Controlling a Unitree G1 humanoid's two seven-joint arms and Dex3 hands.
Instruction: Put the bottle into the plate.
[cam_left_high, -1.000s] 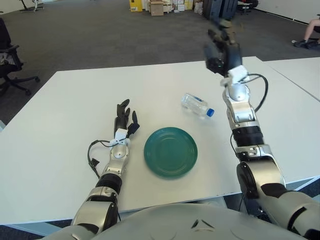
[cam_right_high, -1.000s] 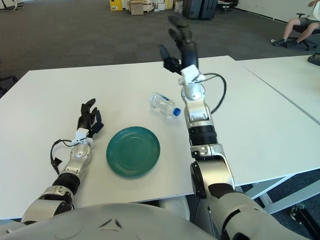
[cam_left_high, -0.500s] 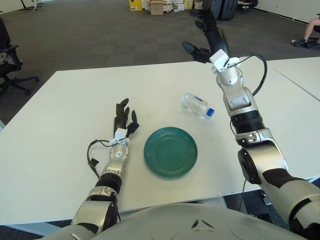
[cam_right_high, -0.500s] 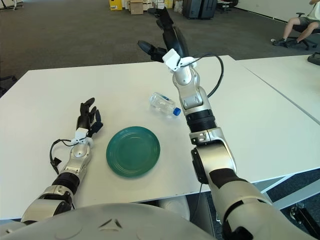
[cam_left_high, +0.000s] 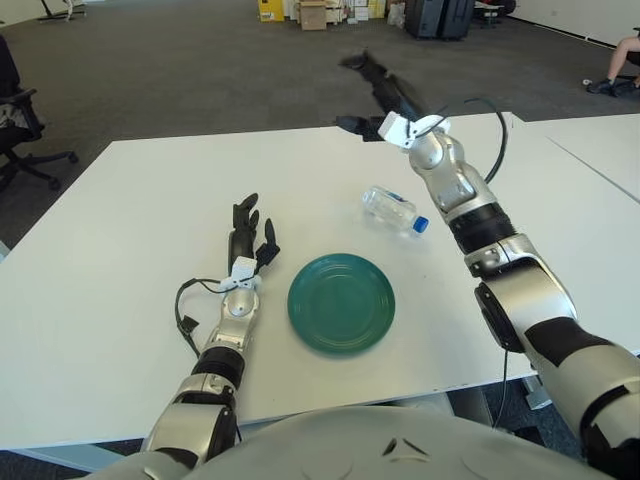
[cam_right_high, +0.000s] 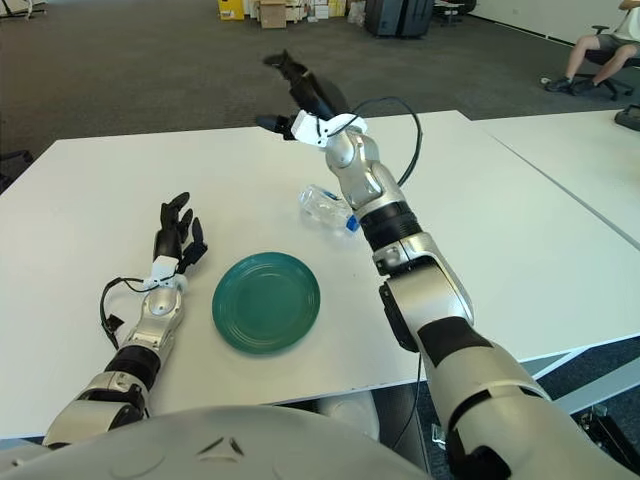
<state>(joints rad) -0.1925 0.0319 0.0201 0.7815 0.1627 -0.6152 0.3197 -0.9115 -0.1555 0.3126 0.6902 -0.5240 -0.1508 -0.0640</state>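
A clear plastic bottle (cam_left_high: 392, 209) with a blue cap lies on its side on the white table (cam_left_high: 130, 200), just beyond and right of the green plate (cam_left_high: 341, 303). The plate holds nothing. My right hand (cam_left_high: 368, 95) hovers in the air over the far part of the table, above and behind the bottle. Its fingers are spread and point left, and it is clear of the bottle. My left hand (cam_left_high: 248, 235) shows to the left of the plate, fingers relaxed and holding nothing.
A second white table (cam_left_high: 600, 150) stands to the right across a narrow gap. A black office chair (cam_left_high: 20, 120) is at far left on the floor. A seated person (cam_right_high: 590, 50) and some boxes (cam_left_high: 315, 12) are far behind.
My right hand has swung leftward and lower, from raised at the bottle's right to over the table behind the bottle, and its fingers have spread. Bottle, plate and left hand have not moved.
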